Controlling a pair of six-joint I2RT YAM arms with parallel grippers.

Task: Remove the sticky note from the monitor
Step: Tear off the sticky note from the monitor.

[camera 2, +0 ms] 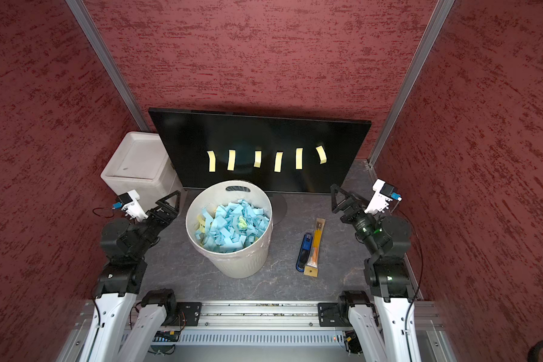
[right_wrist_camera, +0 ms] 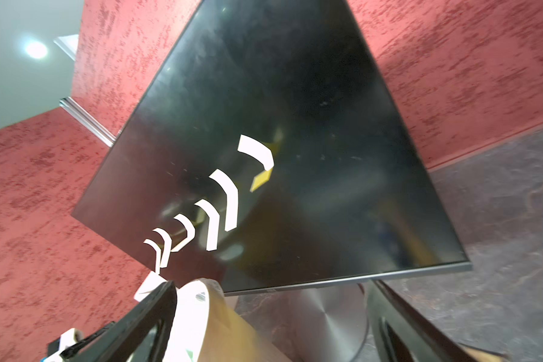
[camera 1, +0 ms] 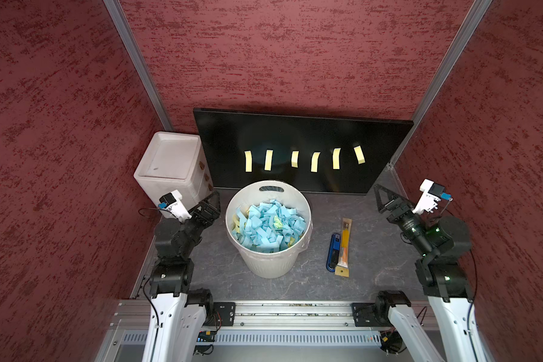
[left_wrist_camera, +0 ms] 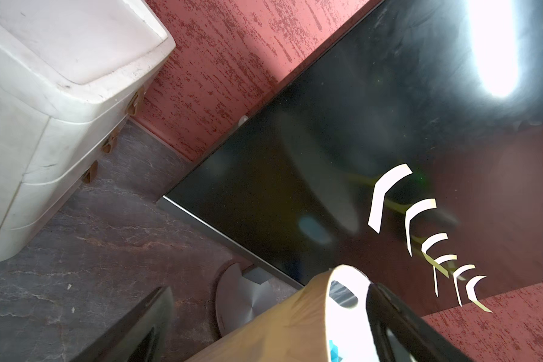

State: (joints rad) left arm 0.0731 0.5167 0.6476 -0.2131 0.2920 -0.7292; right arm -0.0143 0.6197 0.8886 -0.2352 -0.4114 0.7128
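The monitor [camera 1: 295, 134] [camera 2: 257, 134] stands at the back of the table, on its own foot in front of the red wall. Several pale yellow sticky notes hang in a row across its lower screen, from the leftmost sticky note [camera 1: 248, 161] to the tilted rightmost one [camera 1: 359, 154] [right_wrist_camera: 257, 150]; their lower ends curl off the glass. My left gripper [camera 1: 214, 196] [left_wrist_camera: 270, 301] is open and empty, raised beside the bin, well short of the screen. Below the monitor's right corner, my right gripper [camera 1: 379, 191] [right_wrist_camera: 271, 293] is open with nothing in it.
A white bin [camera 1: 268, 263] full of blue paper strips stands in front of the monitor, between the arms. A white lidded box [camera 1: 170, 163] sits at the back left. A blue stapler [camera 1: 333, 250] and a pencil pack [camera 1: 345, 247] lie right of the bin. The monitor's round foot [right_wrist_camera: 326, 313] is behind the bin.
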